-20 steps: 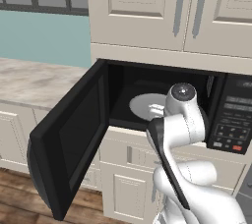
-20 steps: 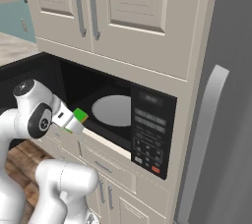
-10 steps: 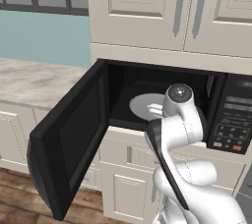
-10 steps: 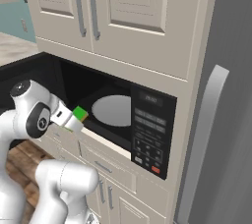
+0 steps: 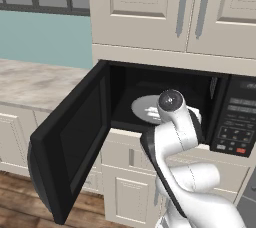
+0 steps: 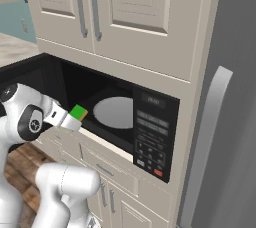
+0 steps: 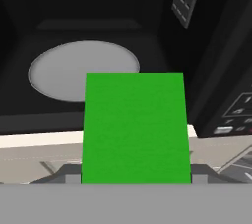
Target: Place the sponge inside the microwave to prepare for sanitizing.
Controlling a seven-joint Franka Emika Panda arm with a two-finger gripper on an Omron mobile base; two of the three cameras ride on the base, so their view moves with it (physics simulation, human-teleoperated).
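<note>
1. The microwave is sitting built into the cream cupboards, under the tall cupboard doors. It is big and black. Its door is swinging wide open to the left, so the way in is free for the sponge. The button panel is on its right side.

2. The robot arm is reaching up in front of the open microwave. It is pointing forward at the opening, I think so it can push the sponge straight in.

3. The round white plate is lying flat on the microwave floor. It is waiting there as the spot where the sponge should land.

4. The hand is pinching the sponge from both sides. It is holding it flat, with the green side up. That way the sponge should lie down flat when it is let go.

5. The sponge is a small flat block. It is bright green on top and yellow underneath. It is hanging in the air just in front of the opening, over the front edge of the microwave. It is not on the plate yet.
</note>
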